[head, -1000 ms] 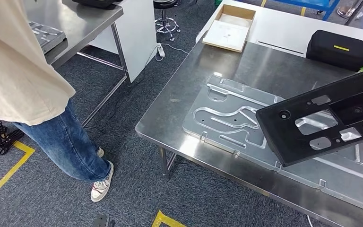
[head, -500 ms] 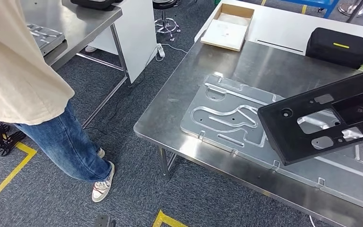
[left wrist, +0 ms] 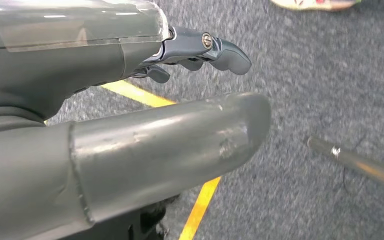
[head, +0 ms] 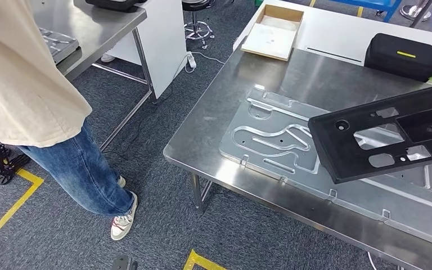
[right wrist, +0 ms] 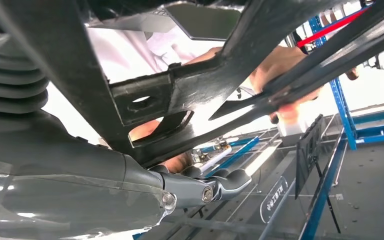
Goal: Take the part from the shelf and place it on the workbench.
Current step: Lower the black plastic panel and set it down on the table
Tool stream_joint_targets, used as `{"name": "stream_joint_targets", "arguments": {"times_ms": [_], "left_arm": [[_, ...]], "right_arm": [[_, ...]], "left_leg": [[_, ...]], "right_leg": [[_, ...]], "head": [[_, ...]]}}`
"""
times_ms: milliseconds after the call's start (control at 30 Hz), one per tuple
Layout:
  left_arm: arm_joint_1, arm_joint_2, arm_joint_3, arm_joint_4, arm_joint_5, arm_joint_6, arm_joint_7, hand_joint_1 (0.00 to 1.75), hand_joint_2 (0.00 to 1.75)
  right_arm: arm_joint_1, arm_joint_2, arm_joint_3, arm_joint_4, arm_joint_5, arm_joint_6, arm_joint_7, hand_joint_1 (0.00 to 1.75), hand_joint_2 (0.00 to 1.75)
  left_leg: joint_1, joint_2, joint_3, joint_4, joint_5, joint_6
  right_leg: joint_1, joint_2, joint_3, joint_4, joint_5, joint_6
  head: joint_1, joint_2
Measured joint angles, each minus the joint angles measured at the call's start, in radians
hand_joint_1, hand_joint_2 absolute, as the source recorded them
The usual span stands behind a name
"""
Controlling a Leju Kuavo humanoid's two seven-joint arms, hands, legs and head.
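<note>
A long black plastic part (head: 332, 152) with several cut-outs hangs tilted over the right side of the steel workbench (head: 292, 73). It is above a flat stamped metal plate (head: 270, 140) lying there. In the right wrist view a person's hands hold the black part (right wrist: 200, 90), whose frame crosses close in front of the camera. My left hand (left wrist: 145, 115) hangs over the carpet with fingers apart and nothing in it.
A person in a beige top and jeans (head: 45, 112) stands at the left, beside a second steel table (head: 101, 22). A black case (head: 402, 56) and a shallow cardboard box (head: 273, 32) sit at the workbench's far end. Blue shelf framing (right wrist: 347, 115) shows behind the part.
The black part has drifted slightly farther over the workbench and lies a little flatter. The view has shifted a bit.
</note>
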Motion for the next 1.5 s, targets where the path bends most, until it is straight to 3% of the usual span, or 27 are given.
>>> {"name": "stream_joint_targets", "arguments": {"times_ms": [67, 133, 167, 200, 233, 267, 333, 367, 467, 533, 567, 633, 667, 700, 733, 800, 867, 967, 1033, 1100, 1167, 1200, 1233, 1267, 1333, 1400, 1500], "left_arm": [[-0.001, 0.000, 0.000, 0.000, 0.000, 0.000, 0.000, 0.00, 0.00], [-0.001, 0.000, 0.000, 0.000, 0.000, 0.000, 0.000, 0.00, 0.00], [-0.001, 0.000, 0.000, 0.000, 0.000, 0.000, 0.000, 0.00, 0.00], [0.000, 0.000, 0.000, 0.000, 0.000, 0.000, 0.001, 0.00, 0.00], [0.000, 0.000, 0.000, 0.000, 0.000, 0.000, 0.001, 0.00, 0.00], [0.000, -0.001, 0.000, 0.000, 0.000, 0.000, 0.001, 0.00, 0.00], [-0.001, 0.000, 0.000, 0.000, 0.000, 0.000, 0.001, 0.00, 0.00], [-0.001, 0.000, 0.000, 0.000, 0.000, 0.000, 0.001, 0.00, 0.00], [0.000, 0.001, 0.000, 0.000, 0.001, 0.000, 0.000, 0.00, 0.00], [0.001, 0.001, 0.000, 0.000, 0.002, 0.000, 0.000, 0.00, 0.00], [0.000, 0.001, 0.000, 0.000, 0.002, 0.000, 0.000, 0.00, 0.00], [-0.001, 0.001, 0.000, 0.000, 0.002, 0.000, 0.000, 0.00, 0.00], [0.000, 0.001, 0.000, 0.000, 0.002, 0.000, 0.000, 0.00, 0.00], [0.001, 0.001, 0.000, 0.000, 0.002, 0.000, 0.000, 0.00, 0.00], [0.002, 0.001, 0.000, 0.000, 0.002, 0.000, 0.000, 0.00, 0.00], [0.002, 0.001, 0.000, 0.000, 0.002, -0.001, 0.000, 0.00, 0.00], [0.001, 0.001, 0.000, 0.000, 0.002, 0.000, 0.000, 0.00, 0.00], [0.000, 0.002, 0.000, 0.000, 0.001, -0.001, -0.001, 0.00, 0.00], [-0.001, 0.001, -0.001, 0.000, 0.000, -0.001, -0.002, 0.00, 0.00], [-0.002, 0.000, -0.001, 0.000, 0.000, 0.000, -0.003, 0.00, 0.00], [-0.002, 0.000, -0.001, 0.000, 0.000, 0.000, -0.003, 0.00, 0.00], [-0.002, 0.000, -0.001, 0.000, 0.000, 0.000, -0.003, 0.00, 0.00], [-0.001, 0.000, -0.001, 0.000, -0.001, -0.001, -0.003, 0.00, 0.00], [-0.001, -0.001, -0.001, 0.000, -0.001, -0.001, -0.003, 0.00, 0.00], [-0.002, -0.003, -0.001, 0.000, -0.003, -0.002, -0.002, 0.00, 0.00], [-0.004, -0.004, -0.001, 0.000, -0.006, -0.002, -0.002, 0.00, 0.00], [-0.004, -0.004, -0.001, 0.000, -0.007, -0.002, -0.002, 0.00, 0.00]], "right_arm": [[0.000, 0.001, -0.004, 0.003, -0.001, 0.001, 0.001, 0.00, 0.00], [0.000, 0.002, -0.005, 0.004, -0.002, 0.001, 0.000, 0.00, 0.00], [0.000, 0.004, -0.006, 0.005, -0.003, 0.001, -0.001, 0.00, 0.00], [0.000, 0.005, -0.006, 0.005, -0.003, 0.000, -0.003, 0.00, 0.00], [0.000, 0.006, -0.006, 0.005, -0.003, 0.000, -0.004, 0.00, 0.00], [-0.001, 0.006, -0.006, 0.005, -0.003, 0.000, -0.006, 0.00, 0.00], [-0.004, 0.008, -0.007, 0.004, -0.003, 0.000, -0.007, 0.00, 0.00], [-0.003, 0.010, -0.008, 0.003, -0.004, 0.000, -0.007, 0.00, 0.00], [0.000, 0.012, -0.012, 0.000, -0.004, -0.001, -0.008, 0.00, 0.00], [-0.003, 0.010, -0.014, -0.002, -0.004, -0.001, -0.008, 0.00, 0.00], [-0.004, 0.009, -0.016, -0.005, -0.005, -0.001, -0.008, 0.00, 0.00], [-0.006, 0.008, -0.017, -0.008, -0.005, -0.001, -0.009, 0.00, 0.00], [-0.006, 0.007, -0.017, -0.009, -0.005, -0.002, -0.009, 0.00, 0.00], [-0.006, 0.007, -0.017, -0.009, -0.005, -0.002, -0.010, 0.00, 0.00], [-0.006, 0.007, -0.017, -0.009, -0.005, -0.002, -0.010, 0.00, 0.00], [-0.005, 0.007, -0.017, -0.009, -0.005, -0.002, -0.010, 0.00, 0.00], [-0.004, 0.006, -0.018, -0.008, -0.005, -0.002, -0.007, 0.00, 0.00], [0.003, 0.005, -0.020, -0.006, -0.005, -0.001, -0.003, 0.00, 0.00], [0.010, 0.002, -0.023, -0.003, -0.005, 0.000, -0.001, 0.00, 0.00], [0.014, 0.000, -0.028, 0.000, -0.005, 0.000, 0.000, 0.00, 0.00], [0.016, -0.001, -0.031, 0.002, -0.005, 0.000, -0.002, 0.00, 0.00], [0.018, -0.001, -0.031, 0.002, -0.005, 0.000, -0.004, 0.00, 0.00], [0.019, -0.001, -0.031, 0.003, -0.005, 0.000, -0.006, 0.00, 0.00], [0.019, -0.002, -0.031, 0.002, -0.005, 0.000, -0.007, 0.00, 0.00], [0.018, -0.003, -0.034, 0.001, -0.005, 0.000, -0.008, 0.00, 0.00], [0.016, -0.005, -0.037, -0.002, -0.005, 0.000, -0.009, 0.00, 0.00], [0.015, -0.008, -0.040, -0.006, -0.005, 0.001, -0.012, 0.00, 0.00]], "left_leg": [[0.003, 0.002, 0.005, -0.015, 0.011, 0.011], [0.002, 0.003, 0.004, -0.015, 0.011, 0.014], [0.002, 0.003, 0.004, -0.014, 0.009, 0.015], [0.003, 0.002, 0.005, -0.011, 0.007, 0.014], [0.005, 0.001, 0.006, -0.006, 0.002, 0.011], [0.008, -0.001, 0.007, 0.001, -0.004, 0.007], [0.011, -0.008, 0.002, 0.023, -0.018, -0.007], [0.010, -0.011, -0.002, 0.032, -0.023, -0.012], [0.007, -0.016, -0.010, 0.041, -0.029, -0.022], [0.009, -0.012, -0.021, 0.072, -0.052, -0.030], [0.010, -0.008, -0.039, 0.114, -0.077, -0.035], [0.012, -0.004, -0.103, 0.250, -0.137, -0.040], [0.012, -0.003, -0.134, 0.309, -0.156, -0.040], [0.012, -0.003, -0.152, 0.337, -0.156, -0.038], [0.011, -0.003, -0.150, 0.323, -0.134, -0.033], [0.007, -0.006, -0.098, 0.196, -0.056, -0.016], [0.002, -0.009, -0.045, 0.079, -0.012, 0.001], [-0.003, -0.008, -0.025, 0.033, -0.009, 0.007], [0.000, -0.003, -0.016, 0.008, 0.005, 0.011], [0.003, 0.000, -0.009, -0.009, 0.015, 0.016], [0.002, 0.001, -0.010, -0.009, 0.015, 0.018], [0.002, 0.002, -0.010, -0.007, 0.014, 0.017], [0.003, 0.002, -0.010, -0.004, 0.012, 0.016], [0.005, 0.002, -0.009, 0.001, 0.008, 0.013], [0.007, 0.000, -0.012, 0.019, -0.004, 0.001], [0.004, -0.003, -0.016, 0.034, -0.013, -0.010], [0.003, -0.005, -0.018, 0.040, -0.018, -0.018]], "right_leg": [[-0.001, -0.001, -0.030, 0.067, -0.045, 0.004], [0.000, -0.001, -0.089, 0.192, -0.106, 0.007], [-0.001, -0.001, -0.112, 0.239, -0.118, 0.010], [-0.003, -0.001, -0.119, 0.252, -0.110, 0.014], [-0.006, -0.002, -0.109, 0.228, -0.083, 0.018], [-0.010, -0.003, -0.081, 0.169, -0.045, 0.022], [-0.011, -0.004, -0.028, 0.060, -0.005, 0.026], [-0.009, -0.005, -0.016, 0.032, -0.003, 0.021], [-0.004, -0.007, -0.017, 0.029, -0.013, -0.003], [-0.005, -0.011, -0.013, 0.028, -0.015, -0.016], [-0.004, -0.013, -0.010, 0.027, -0.016, -0.021], [-0.001, -0.017, -0.008, 0.026, -0.019, -0.028], [0.001, -0.018, -0.007, 0.027, -0.020, -0.029], [0.004, -0.018, -0.006, 0.027, -0.021, -0.031], [0.006, -0.018, -0.004, 0.027, -0.023, -0.032], [0.010, -0.015, 0.003, 0.026, -0.025, -0.034], [0.014, -0.011, 0.004, 0.024, -0.025, -0.029], [0.010, -0.004, 0.002, 0.012, -0.016, -0.012], [0.007, -0.002, -0.002, 0.021, -0.027, -0.003], [0.006, -0.002, -0.037, 0.099, -0.076, 0.002], [0.006, -0.001, -0.096, 0.222, -0.130, 0.008], [0.005, -0.001, -0.115, 0.258, -0.136, 0.012], [0.003, -0.002, -0.115, 0.257, -0.121, 0.015], [0.000, -0.002, -0.095, 0.216, -0.089, 0.019], [-0.004, -0.004, -0.030, 0.086, -0.034, 0.025], [-0.002, -0.001, 0.001, 0.023, -0.020, 0.015], [0.000, 0.002, -0.001, 0.024, -0.020, -0.010]], "head": [[0.000, 0.000], [0.000, 0.000], [0.000, 0.000], [0.000, 0.000], [0.000, 0.000], [0.000, 0.000], [0.002, 0.000], [0.003, 0.000], [0.003, 0.000], [0.003, 0.000], [0.002, 0.000], [0.002, 0.000], [0.002, 0.000], [0.002, 0.000], [0.002, 0.000], [0.002, 0.000], [0.002, 0.000], [0.002, 0.000], [0.002, 0.000], [0.003, 0.000], [0.003, 0.000], [0.003, 0.000], [0.003, 0.000], [0.003, 0.000], [0.003, 0.000], [0.002, 0.000], [0.002, 0.000]]}}
